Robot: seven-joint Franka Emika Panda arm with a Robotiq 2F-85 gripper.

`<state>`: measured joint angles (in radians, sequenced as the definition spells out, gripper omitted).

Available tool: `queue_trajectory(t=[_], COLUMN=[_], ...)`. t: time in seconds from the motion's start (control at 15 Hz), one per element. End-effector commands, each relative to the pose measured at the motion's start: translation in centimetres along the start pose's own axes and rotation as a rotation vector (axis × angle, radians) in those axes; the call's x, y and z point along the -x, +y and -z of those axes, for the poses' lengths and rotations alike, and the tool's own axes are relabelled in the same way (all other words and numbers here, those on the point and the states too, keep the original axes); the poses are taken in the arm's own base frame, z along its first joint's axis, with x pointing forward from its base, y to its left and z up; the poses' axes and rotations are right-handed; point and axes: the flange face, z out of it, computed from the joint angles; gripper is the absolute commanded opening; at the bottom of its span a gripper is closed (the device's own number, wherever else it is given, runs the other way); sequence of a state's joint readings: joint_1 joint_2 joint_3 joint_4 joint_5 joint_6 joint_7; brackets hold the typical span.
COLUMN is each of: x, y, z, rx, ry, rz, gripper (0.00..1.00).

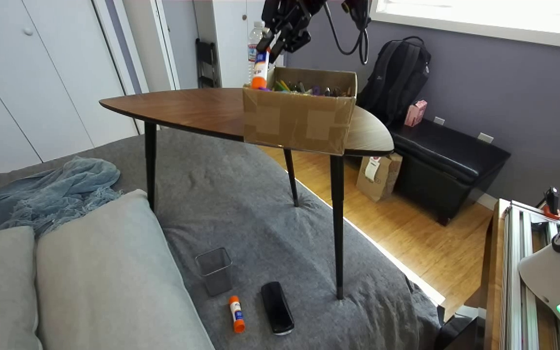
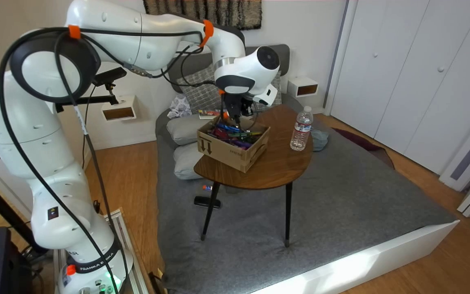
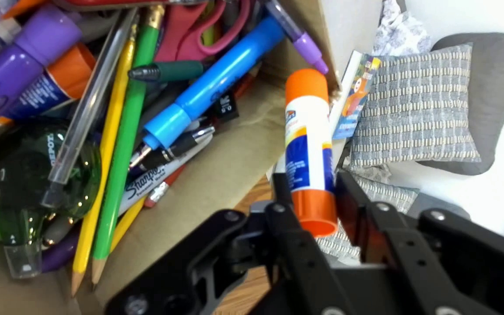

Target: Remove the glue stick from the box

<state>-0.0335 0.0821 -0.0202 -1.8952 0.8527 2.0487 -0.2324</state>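
Observation:
The glue stick, white and blue with orange ends, stands out in the wrist view. It also shows in an exterior view, roughly upright. My gripper is shut on it near one orange end. The box is tan cardboard and stands on the wooden table, filled with pens and pencils; it also shows in an exterior view. The stick's lower end is at about rim height by a corner of the box. I cannot tell if it is wholly above the rim.
Another glue stick lies on the grey bed cover beside a black case and a mesh cup. A water bottle stands on the table beside the box. A further orange-capped stick lies among the pens.

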Motion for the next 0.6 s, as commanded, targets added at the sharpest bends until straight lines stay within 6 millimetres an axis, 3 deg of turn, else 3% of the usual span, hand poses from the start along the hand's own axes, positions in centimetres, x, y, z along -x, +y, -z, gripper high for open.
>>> queue_trajectory(t=[0.0,0.27,0.53], x=[-0.2,-1.1,-1.9], y=[-0.2,2.1,5.7], z=[4.1,8.1,10.7], rx=[-0.092,-0.233,-0.330], ry=[0.058,0.108,0.185], rz=[-0.106,-0.246,-0.414], gripper=[0.08,0.08,0.08])
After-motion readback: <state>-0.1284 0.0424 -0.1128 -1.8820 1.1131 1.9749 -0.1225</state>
